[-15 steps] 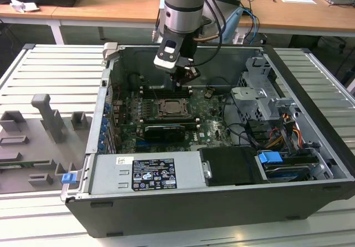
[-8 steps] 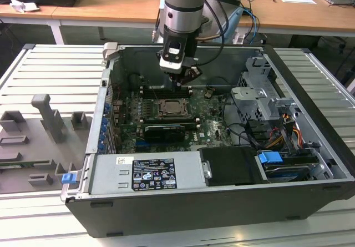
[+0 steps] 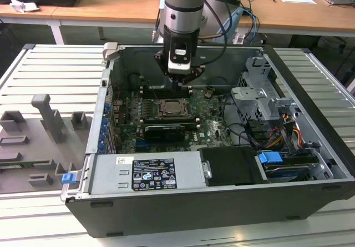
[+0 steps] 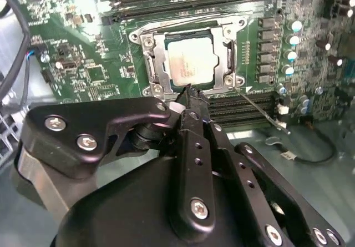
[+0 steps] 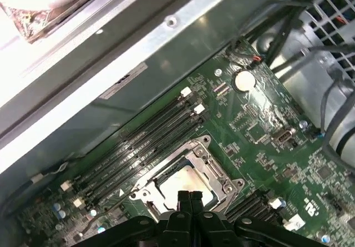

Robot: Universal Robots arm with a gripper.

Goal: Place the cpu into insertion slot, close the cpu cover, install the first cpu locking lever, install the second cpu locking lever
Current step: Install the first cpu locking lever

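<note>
With its black fingers pressed together and holding nothing, the pincer (image 4: 187, 93) hovers just at the edge of the square silvery metal cpu cover (image 4: 151, 64). The cover lies flat over the pale silver-grey square cpu (image 4: 190, 64), which sits in the dark metal-rimmed insertion slot (image 4: 217, 61). A thin wire locking lever (image 4: 260, 109) appears unlatched beside it. Latching it probably needs a slow, steady push that keeps clear of the green circuit board (image 4: 89, 72).
</note>
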